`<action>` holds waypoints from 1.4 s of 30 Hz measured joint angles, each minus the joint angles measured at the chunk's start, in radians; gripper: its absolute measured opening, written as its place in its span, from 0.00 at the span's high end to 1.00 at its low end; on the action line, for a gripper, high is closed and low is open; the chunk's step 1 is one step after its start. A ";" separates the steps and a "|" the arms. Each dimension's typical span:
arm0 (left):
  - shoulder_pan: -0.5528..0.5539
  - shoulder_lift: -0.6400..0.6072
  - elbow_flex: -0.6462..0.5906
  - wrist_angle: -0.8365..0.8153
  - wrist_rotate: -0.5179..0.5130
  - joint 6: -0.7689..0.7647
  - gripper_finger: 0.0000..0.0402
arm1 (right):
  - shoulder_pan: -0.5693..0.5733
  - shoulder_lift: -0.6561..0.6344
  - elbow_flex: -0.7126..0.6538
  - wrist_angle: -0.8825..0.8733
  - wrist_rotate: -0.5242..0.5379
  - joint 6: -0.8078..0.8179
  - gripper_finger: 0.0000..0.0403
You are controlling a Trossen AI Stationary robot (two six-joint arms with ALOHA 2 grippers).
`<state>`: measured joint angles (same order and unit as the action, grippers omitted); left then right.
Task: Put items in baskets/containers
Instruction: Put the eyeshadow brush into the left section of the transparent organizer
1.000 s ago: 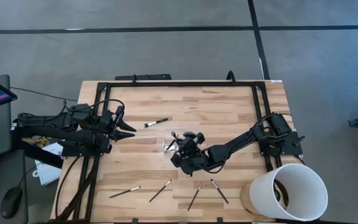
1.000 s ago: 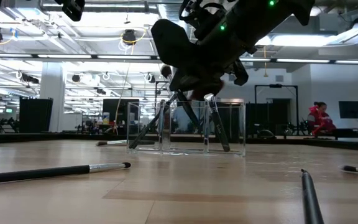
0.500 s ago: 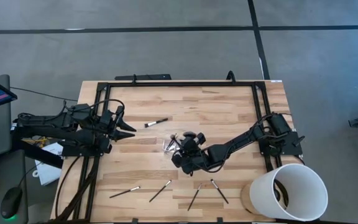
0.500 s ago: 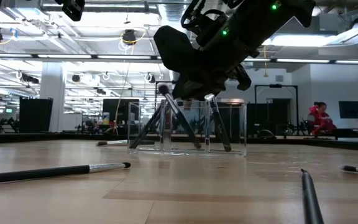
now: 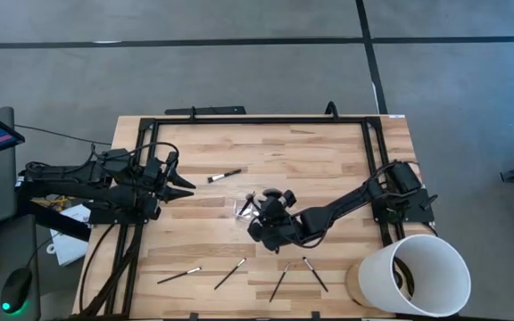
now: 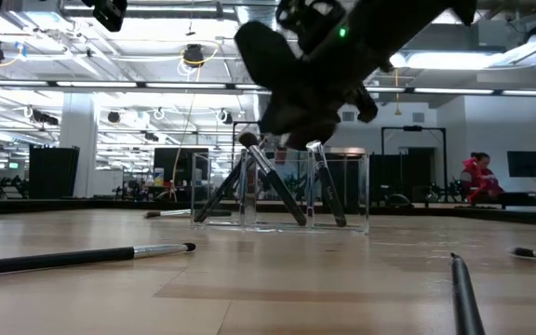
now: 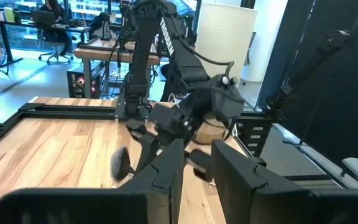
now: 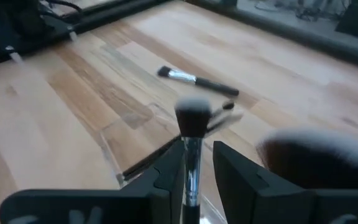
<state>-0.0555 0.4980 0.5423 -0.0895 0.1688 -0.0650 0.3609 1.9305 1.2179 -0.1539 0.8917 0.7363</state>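
Note:
The clear tray (image 6: 347, 191) stands at mid-table (image 5: 244, 208) with several dark brushes leaning in it, heads up. My right gripper (image 5: 262, 212) hangs just above it, open. One round-headed brush (image 8: 192, 121) rises between its fingers, with a gap beside the silver ferrule. In the low view this brush (image 6: 273, 181) leans on the tray, its foot inside. Loose brushes lie flat on the wood: one beyond the tray (image 5: 224, 176) and several near the front edge (image 5: 230, 273). My left gripper (image 5: 186, 187) waits, open, at the table's left side.
A big white bucket (image 5: 415, 272) stands at the near right corner. A black frame (image 5: 257, 121) borders the table. Front-edge brushes show in the low view at left (image 6: 82, 256) and right (image 6: 463, 288). Bare wood lies between the tray and the left gripper.
My right gripper has stayed just above the tray. The round-headed brush under it sank until its foot was in the tray, and it has stayed leaning there. My left arm kept still.

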 joint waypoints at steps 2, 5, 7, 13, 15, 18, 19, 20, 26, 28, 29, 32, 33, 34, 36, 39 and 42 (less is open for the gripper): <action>0.000 0.000 0.000 0.000 0.000 0.000 0.80 | 0.008 -0.031 0.000 0.001 0.000 -0.037 0.81; 0.000 0.000 0.000 0.000 0.000 0.000 0.80 | 0.022 -0.098 0.000 -0.003 0.002 -0.100 0.81; 0.000 0.000 0.000 0.000 0.000 0.000 0.80 | 0.032 -0.154 0.000 -0.033 0.002 -0.136 0.81; 0.000 0.000 0.000 0.000 0.000 0.000 0.80 | 0.042 -0.360 0.000 -0.209 -0.007 -0.238 0.81; 0.000 0.000 0.000 0.000 0.000 0.000 0.80 | 0.027 -0.421 0.000 -0.286 -0.045 -0.264 0.81; 0.000 0.000 0.000 0.000 0.000 0.000 0.80 | 0.003 -0.502 0.000 -0.406 -0.070 -0.266 0.81; 0.000 0.000 0.000 0.000 0.000 0.000 0.80 | -0.003 -0.524 0.000 -0.431 -0.070 -0.266 0.81; 0.000 0.000 0.000 0.000 0.000 0.000 0.80 | -0.009 -0.544 0.000 -0.453 -0.069 -0.266 0.81; 0.000 0.000 0.000 0.000 0.000 0.001 0.80 | -0.030 -0.611 0.000 -0.534 -0.073 -0.274 0.81; 0.000 0.000 0.000 0.000 0.000 0.009 0.80 | -0.030 -0.621 0.000 -0.550 -0.075 -0.274 0.81; 0.000 0.000 0.000 0.000 0.000 0.010 0.80 | -0.030 -0.624 0.000 -0.551 -0.079 -0.274 0.81; 0.000 0.000 0.000 0.000 0.000 0.011 0.80 | -0.030 -0.625 0.000 -0.551 -0.081 -0.274 0.81; 0.000 0.000 0.000 0.000 0.000 0.011 0.80 | -0.030 -0.625 0.000 -0.551 -0.082 -0.274 0.81; 0.000 0.000 0.000 0.000 -0.001 0.011 0.80 | -0.030 -0.624 0.000 -0.550 -0.081 -0.274 0.81; 0.000 0.000 0.000 0.000 -0.007 0.012 0.80 | -0.030 -0.617 0.000 -0.550 -0.081 -0.274 0.81; 0.000 0.000 0.000 0.000 -0.011 0.012 0.80 | -0.030 -0.609 0.000 -0.548 -0.083 -0.274 0.81; 0.000 0.000 0.000 0.001 -0.011 0.012 0.80 | -0.033 -0.599 -0.001 -0.551 -0.091 -0.274 0.81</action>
<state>-0.0554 0.4981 0.5423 -0.0888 0.1577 -0.0532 0.3275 1.3312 1.2167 -0.7049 0.8009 0.4625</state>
